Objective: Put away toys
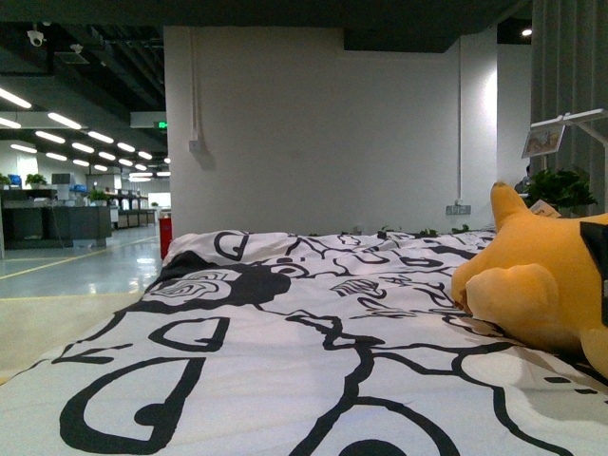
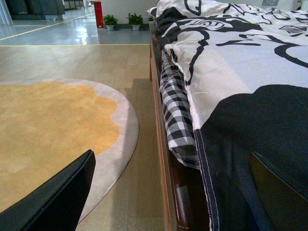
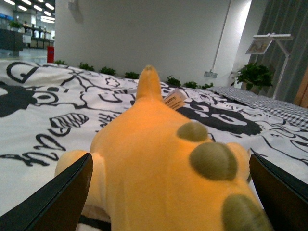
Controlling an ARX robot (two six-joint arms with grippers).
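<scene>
**Squarely ahead: the toy (image 1: 532,285) lies in line with the right claw (image 3: 170,156)**

The toy rests on the duvet (image 1: 285,323) of the bed (image 2: 168,192). In the front view it is at the robot's right, cut off by the picture's edge. In the right wrist view its orange-yellow back fills the space straight ahead. The olive spots (image 3: 214,161) are nearest, the pointed tuft (image 3: 149,82) is at the far end, and a tag (image 3: 174,98) sits just beside the tuft. Its long axis therefore runs away from the right claw, nearly along the line of approach and not across it.

That claw is spread wide and holds nothing. Its two fingers (image 3: 57,197) show to either side of the toy's near end (whether they touch the plush I cannot tell). I judge the step in hand to be the grasp. The jaws stand across the body's width, so closing should pinch it from both sides, provided the claw first goes a little further in.

The left claw (image 2: 172,154) is also wide open and empty. Its view runs along the bed's side, over the checked sheet (image 2: 175,110) below the duvet and the round rug (image 2: 53,130) on the floor, and no toy shows there. The right arm is plainly the nearer, so the pick looks like its job. One risk is that plush squashes, so a shallow pinch might slip off.
</scene>
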